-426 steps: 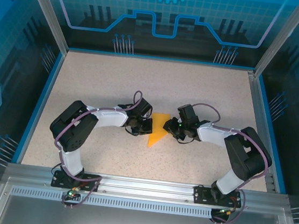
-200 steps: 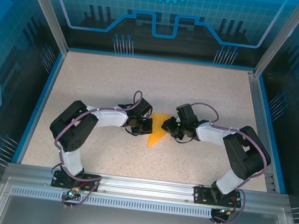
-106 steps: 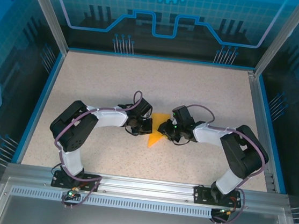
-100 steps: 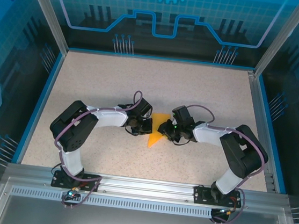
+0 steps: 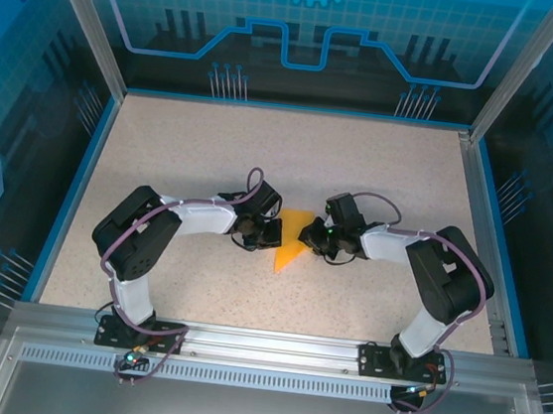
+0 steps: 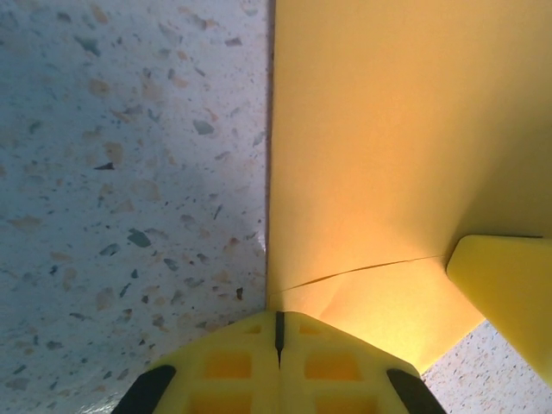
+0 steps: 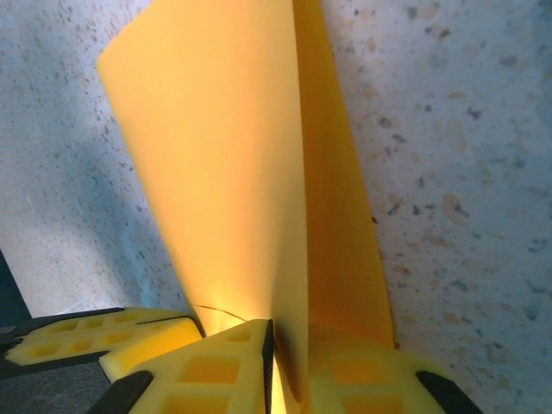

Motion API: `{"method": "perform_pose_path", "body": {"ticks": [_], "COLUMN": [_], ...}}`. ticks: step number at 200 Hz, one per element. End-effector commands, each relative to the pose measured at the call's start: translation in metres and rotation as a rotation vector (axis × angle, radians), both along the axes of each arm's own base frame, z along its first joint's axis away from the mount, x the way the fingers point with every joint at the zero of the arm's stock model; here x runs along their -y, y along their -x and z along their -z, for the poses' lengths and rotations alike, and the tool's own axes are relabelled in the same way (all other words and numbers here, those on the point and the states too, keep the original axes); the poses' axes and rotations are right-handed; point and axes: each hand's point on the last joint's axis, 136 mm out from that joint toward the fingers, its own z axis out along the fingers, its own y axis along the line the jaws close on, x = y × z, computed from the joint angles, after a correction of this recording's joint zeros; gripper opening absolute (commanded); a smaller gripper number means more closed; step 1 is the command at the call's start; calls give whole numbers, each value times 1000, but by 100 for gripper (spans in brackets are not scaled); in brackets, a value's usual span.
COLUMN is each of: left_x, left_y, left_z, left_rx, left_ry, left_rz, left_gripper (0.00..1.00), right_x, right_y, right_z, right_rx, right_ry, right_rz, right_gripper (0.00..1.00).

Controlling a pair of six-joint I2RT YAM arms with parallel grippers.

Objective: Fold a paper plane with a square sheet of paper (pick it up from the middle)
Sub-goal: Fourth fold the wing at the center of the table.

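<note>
The square sheet of paper (image 5: 287, 250) lies mid-table as an orange-yellow creased triangle (image 6: 388, 129); a paper plane is out of view. My left gripper (image 5: 275, 233) is shut, its tips (image 6: 278, 317) resting at the sheet's left edge beside a crease. My right gripper (image 5: 305, 234) meets the sheet from the right. In the right wrist view a raised flap (image 7: 224, 155) runs down between its jaws (image 7: 280, 332), which are closing on it. Each wrist view catches a yellow finger of the other gripper: the right one (image 6: 509, 297) and the left one (image 7: 86, 341).
The speckled table (image 5: 262, 155) is bounded by a blue rim (image 5: 79, 185) and transparent walls. Both arm bases sit on the metal rail (image 5: 260, 350) at the near edge. Open tabletop lies behind and to both sides of the paper.
The right gripper moved in toward the sheet, then drew slightly back to the right, and its jaws narrowed onto the flap. The left arm has stayed still.
</note>
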Motion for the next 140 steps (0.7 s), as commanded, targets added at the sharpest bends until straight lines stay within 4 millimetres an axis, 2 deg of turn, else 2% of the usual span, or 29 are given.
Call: {"method": "perform_pose_path", "body": {"ticks": [1,8,25,38,62,92,110,140], "left_x": [-7,-5,-3,0,0,-7,-12,-16], "left_y": [10,10,9,7,0,-6,-8,-8], "left_z": [-5,-8,-14,-24,-54,-90,-106,-129], "left_rx": [-13,-6,8,28,98,184,236,338], "left_ry": [-40,-33,-16,1,35,76,92,125], "left_rz": [39,47,63,74,79,64,64,75], "left_gripper": [4,4,7,10,19,35,44,52], "right_x": [7,8,9,10,19,33,39,40], "right_y": [1,1,1,2,4,9,13,16], "right_z": [-1,-2,-5,-9,-26,-53,-69,-91], "right_rx": [3,7,12,15,47,108,138,180], "right_ry": [-21,-23,-33,-38,1,102,158,208], "right_rz": [18,23,32,49,84,120,153,232], "right_gripper": [15,15,5,1,0,0,0,1]}}
